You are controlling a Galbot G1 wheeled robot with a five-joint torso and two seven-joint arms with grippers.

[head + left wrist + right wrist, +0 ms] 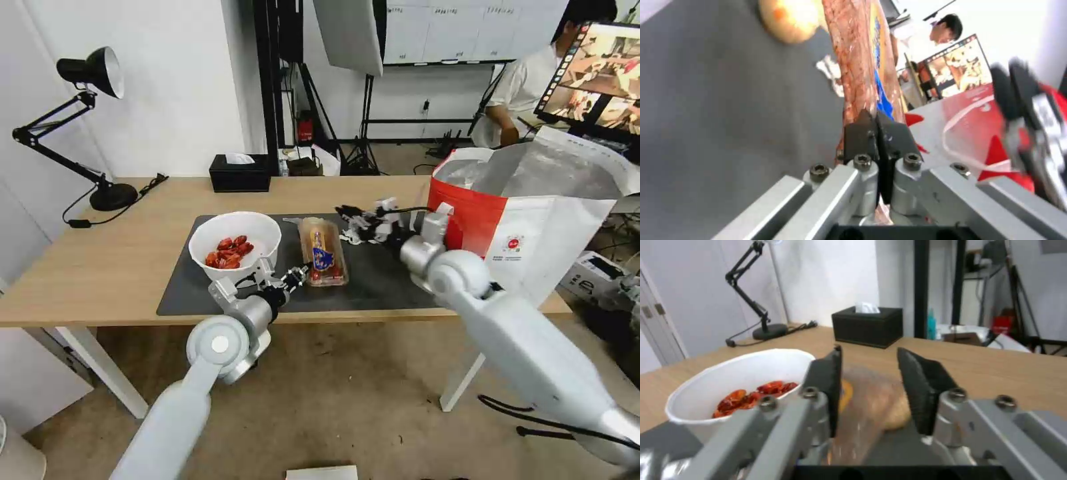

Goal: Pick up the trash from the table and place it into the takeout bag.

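Left gripper (878, 128) is pinching the clamshell tray's (323, 251) near edge, right beside the bowl (235, 244); right gripper (871, 396) is hovering partly open behind the tray.

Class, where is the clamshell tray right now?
In the head view, the clamshell tray is held above the mat, right of the bowl, its near edge pinched by the left gripper.
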